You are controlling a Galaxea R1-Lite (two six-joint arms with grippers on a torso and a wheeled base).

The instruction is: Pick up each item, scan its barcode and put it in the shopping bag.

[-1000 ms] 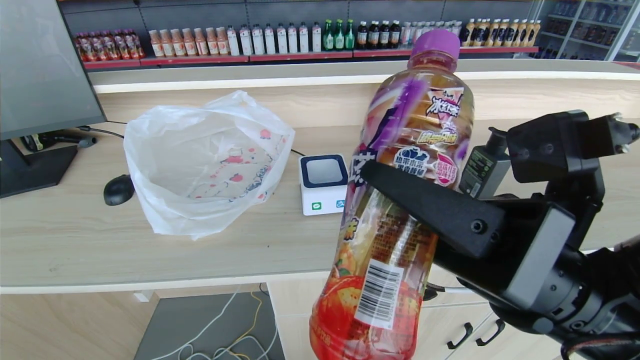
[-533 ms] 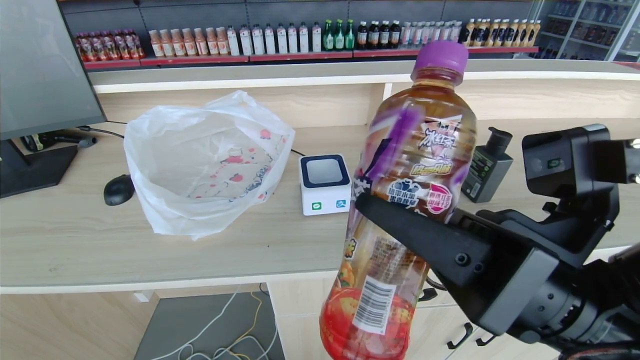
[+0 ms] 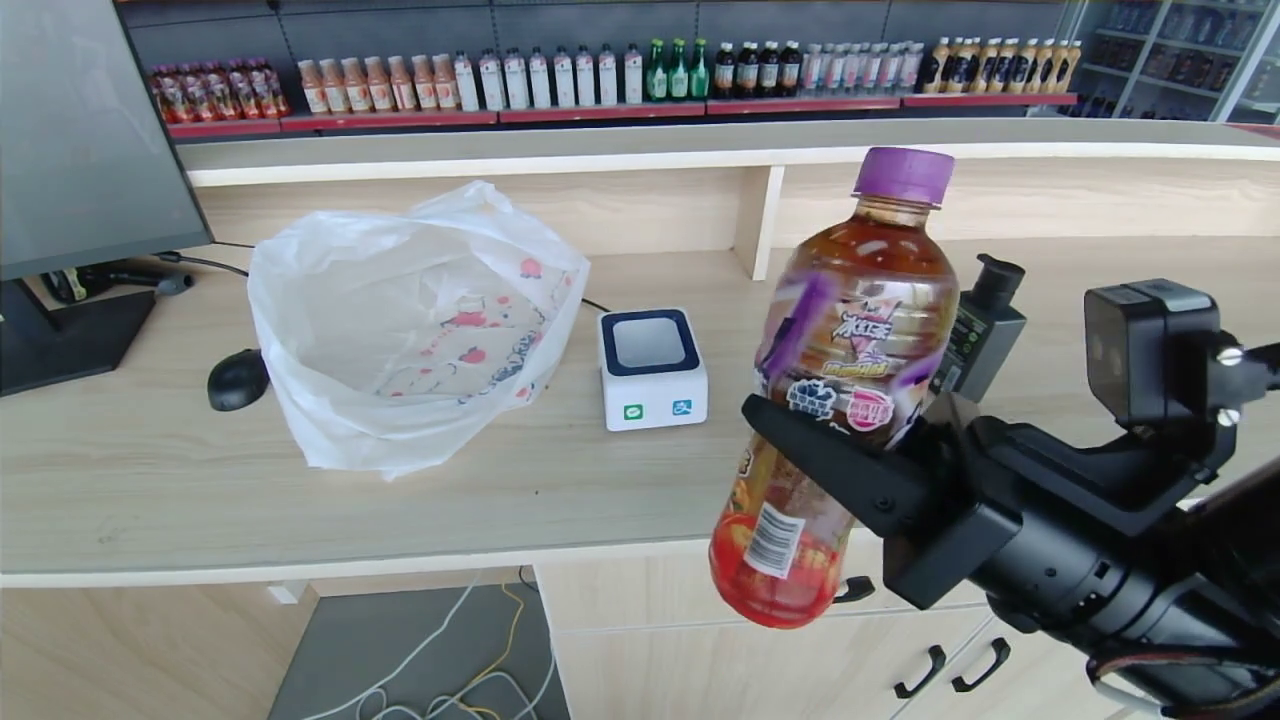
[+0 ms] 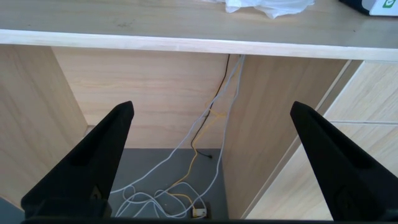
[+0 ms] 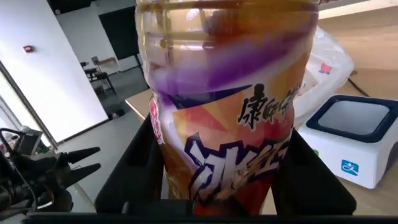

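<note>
Currently a clear plastic drink bottle with a purple cap (image 3: 850,330) is being gripped upright by the right gripper (image 3: 825,440), near and right of the white box scanner (image 3: 650,368); the left gripper (image 4: 211,112) is being held wide open, empty. Its scanning and bagging into the white plastic shopping bag (image 3: 330,400) at left are being judged outstanding, with a dark pump bottle (image 3: 980,330) being left for afterwards, far right.

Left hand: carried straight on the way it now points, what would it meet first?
Most likely the front edge or top of the counter. The left hand is open and empty; depth is hard to judge.
</note>
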